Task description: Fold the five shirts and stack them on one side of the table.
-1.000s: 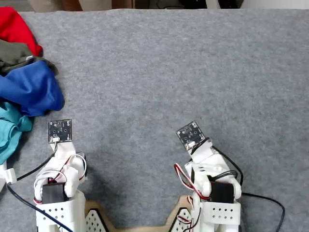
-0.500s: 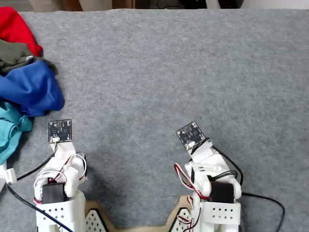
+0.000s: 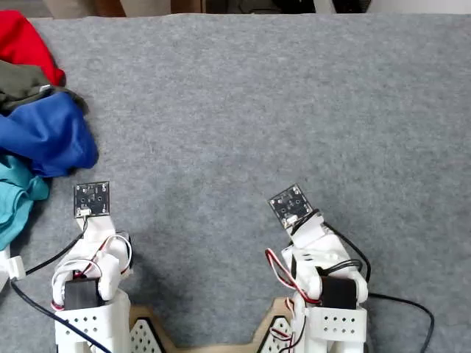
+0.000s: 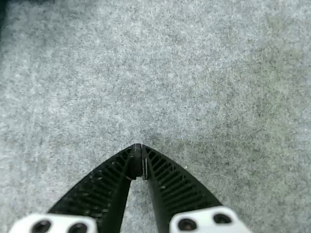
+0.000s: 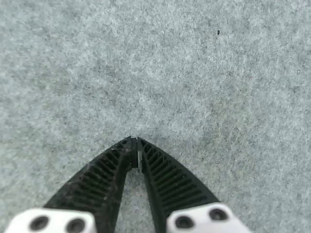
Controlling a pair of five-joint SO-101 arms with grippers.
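A heap of crumpled shirts lies at the table's left edge in the high view: a red shirt [image 3: 22, 40] at the back, a dark olive shirt [image 3: 26, 79] under it, a blue shirt [image 3: 48, 136] in front, and a teal shirt [image 3: 16, 198] nearest the arms. Both arms rest folded at the front edge. The left arm [image 3: 88, 250] sits just right of the teal shirt, apart from it. My left gripper [image 4: 138, 148] is shut over bare felt. My right gripper [image 5: 134, 141] is likewise shut over bare felt, holding nothing.
Grey felt [image 3: 280, 110] covers the whole table. The right arm [image 3: 316, 250] stands at the front centre-right, with black cables [image 3: 405, 309] trailing beside its base. Wooden base plates [image 3: 154, 331] sit between the two arms at the front edge.
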